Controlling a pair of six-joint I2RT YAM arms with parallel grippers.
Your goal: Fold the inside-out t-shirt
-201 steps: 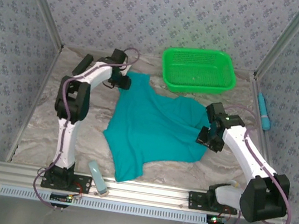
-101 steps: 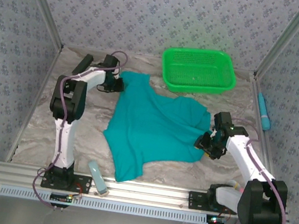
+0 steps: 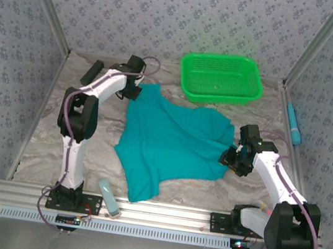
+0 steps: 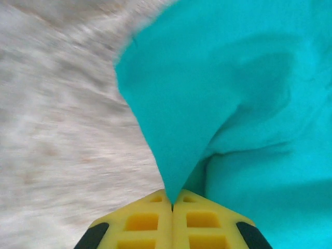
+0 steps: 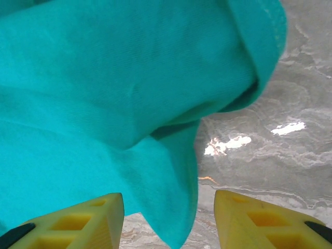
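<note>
The table (image 3: 45, 138) is showing a pale, marbled surface, smooth with a slight sheen where the light is catching it. The inside-out t-shirt (image 3: 170, 144) is lying across its middle, a soft matte teal cloth spread out in an uneven shape, with one narrow flap reaching toward the near rail and gentle wrinkles running through it. Behind it, at the far side, a bright green plastic mesh basket (image 3: 220, 99) is sitting, rectangular with rounded corners and perforated walls.

The left gripper (image 3: 139, 89) is reaching to the shirt's far left corner. In the wrist view its yellow, ribbed fingers (image 4: 140, 220) are pressed together on the fabric, drawing it up into a taut pointed peak. The right gripper (image 3: 229, 158) is working at the shirt's right edge; its yellow fingers (image 5: 93, 218) are standing apart, and a limp rolled fold with a stitched hem is hanging down between them without being clamped.

A small pale blue object (image 3: 108, 196) is lying just beside the near rail, and a slim blue one (image 3: 294, 123) is resting at the table's right edge.
</note>
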